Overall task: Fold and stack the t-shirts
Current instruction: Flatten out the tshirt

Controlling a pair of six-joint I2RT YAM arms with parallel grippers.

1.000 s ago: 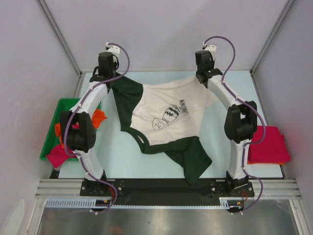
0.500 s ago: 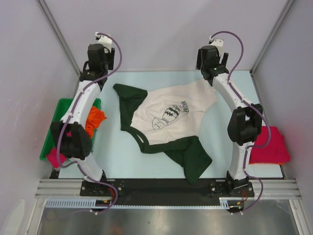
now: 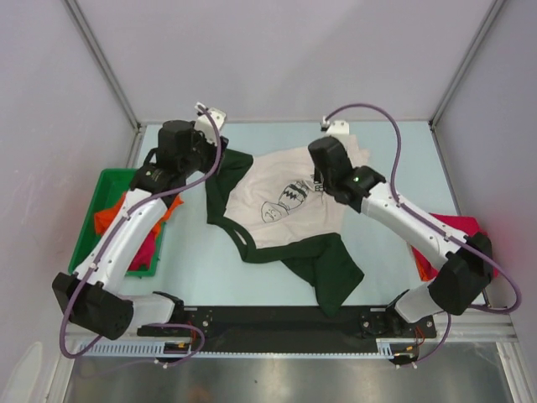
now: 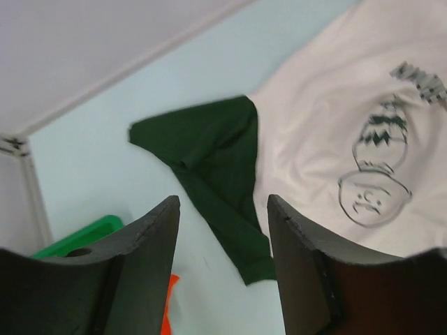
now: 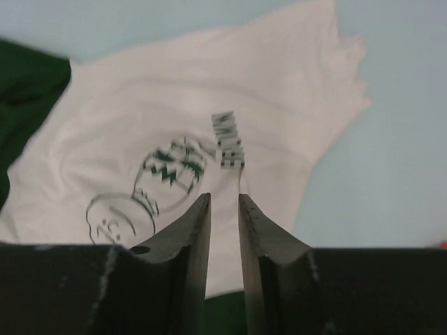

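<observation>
Plainly, little was done: the cream Charlie Brown tee (image 3: 285,201) lay unfolded and rumpled, print up, mid-bench (image 3: 193,252). 1 crimson tee (image 3: 460,223) looked folded at the right edge; orange tee (image 3: 105,217) and pink tee (image 3: 147,248) waited in the green bin (image 3: 92,227). The left fingers (image 4: 150,237) were spread, the right fingers (image 5: 188,230) barely apart, both empty above the cream tee.

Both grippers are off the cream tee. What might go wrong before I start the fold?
The cream tee lies rumpled, its far sleeve bunched; folding it as is would likely trap creases.
Its near sleeve reaches the black strip at the near edge and may snag or slide off.
The right gripper stands barely open, so it may miss the cloth.
</observation>
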